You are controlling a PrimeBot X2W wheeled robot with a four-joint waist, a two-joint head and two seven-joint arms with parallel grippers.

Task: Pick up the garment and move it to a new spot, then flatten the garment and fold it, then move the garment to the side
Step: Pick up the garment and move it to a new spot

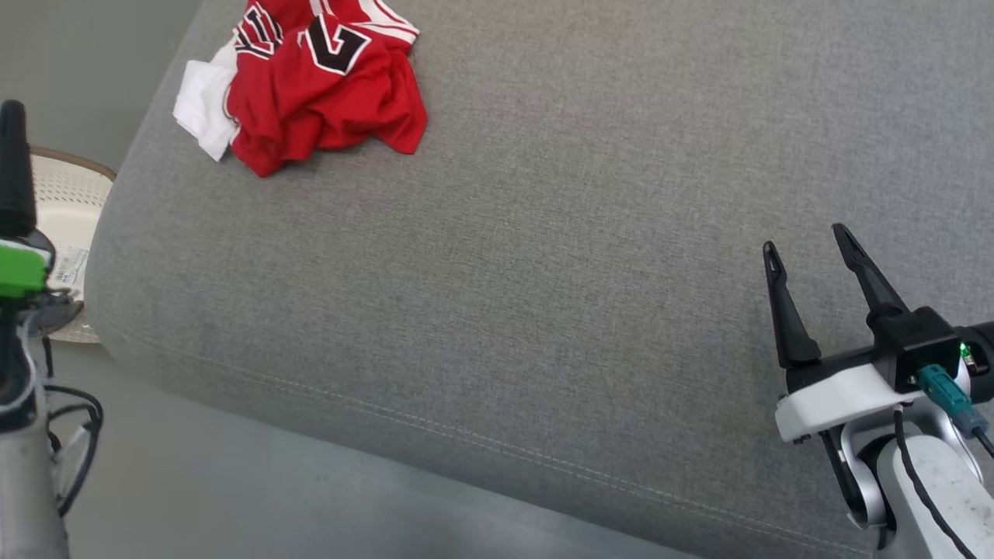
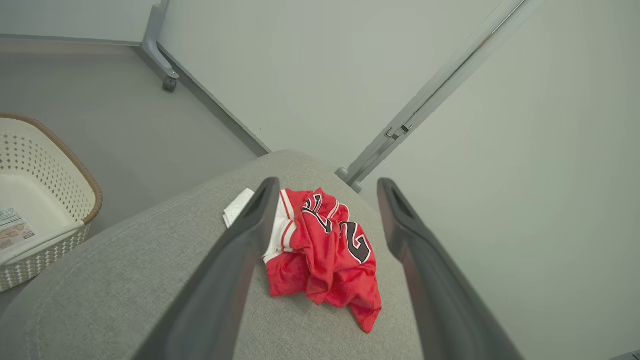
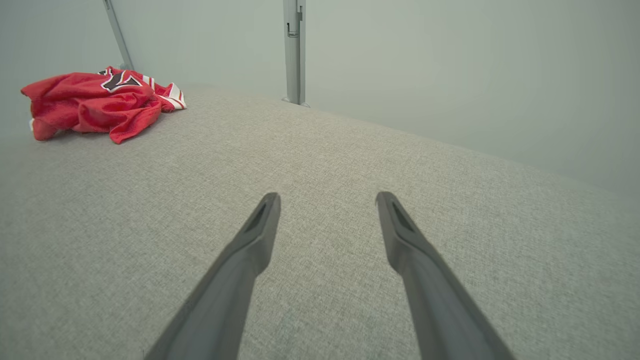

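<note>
The garment (image 1: 326, 85) is a red jersey with white trim and black numerals, lying crumpled at the far left of the grey cushion (image 1: 543, 272); white fabric shows at its left edge. In the left wrist view my left gripper (image 2: 327, 184) points open toward the garment (image 2: 325, 260), apart from it, nothing between its fingers. One dark finger (image 1: 14, 155) of it stands at the head view's left edge, off the cushion. My right gripper (image 1: 804, 239) is open and empty over the cushion's right part, far from the garment (image 3: 90, 102). Its fingers frame bare cushion in the right wrist view, right gripper (image 3: 327, 196).
A white perforated basket (image 1: 66, 210) with a brown rim stands on the grey floor left of the cushion, basket (image 2: 45, 200). Pale wall panels with metal posts (image 3: 295, 50) close in behind the cushion. The cushion's stitched front edge (image 1: 466, 435) runs along the near side.
</note>
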